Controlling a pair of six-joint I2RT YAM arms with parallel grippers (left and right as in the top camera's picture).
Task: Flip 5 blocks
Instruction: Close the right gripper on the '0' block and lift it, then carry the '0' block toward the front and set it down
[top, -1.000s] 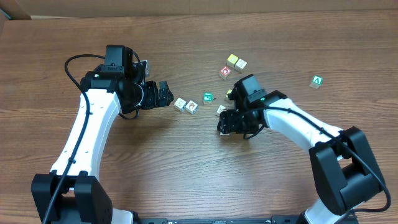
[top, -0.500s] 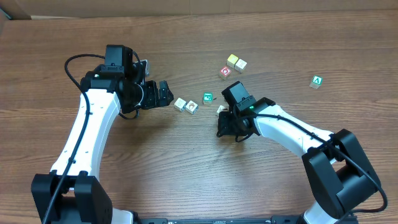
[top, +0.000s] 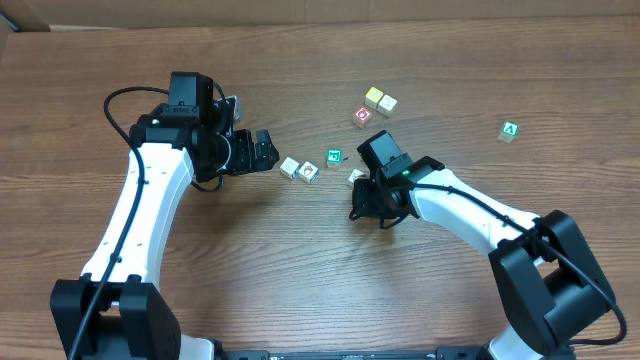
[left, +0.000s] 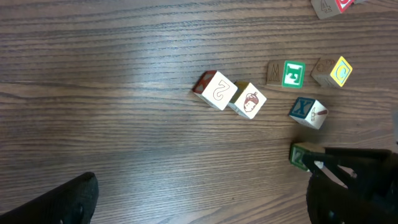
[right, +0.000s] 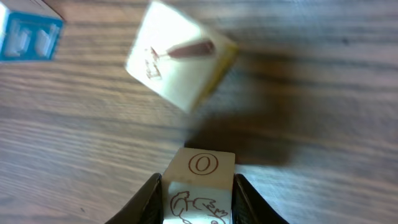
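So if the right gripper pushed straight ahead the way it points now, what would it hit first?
Probably the table top, just below the O-printed wooden cube held in the fingers of the right gripper; depth unclear.

White shells joined by black joint housings are seen along the left arm (top: 150, 200) and the right arm (top: 470, 205); each is mounted on a blocky black base (top: 110, 310); a thin black cable (top: 110, 100) is looped beside the left arm; a small green light (top: 405, 170) is shown on the right wrist; the left gripper (top: 272, 153) and right gripper (top: 358, 210) are finished in black; in the right wrist view, the fingers (right: 149, 205) are black.
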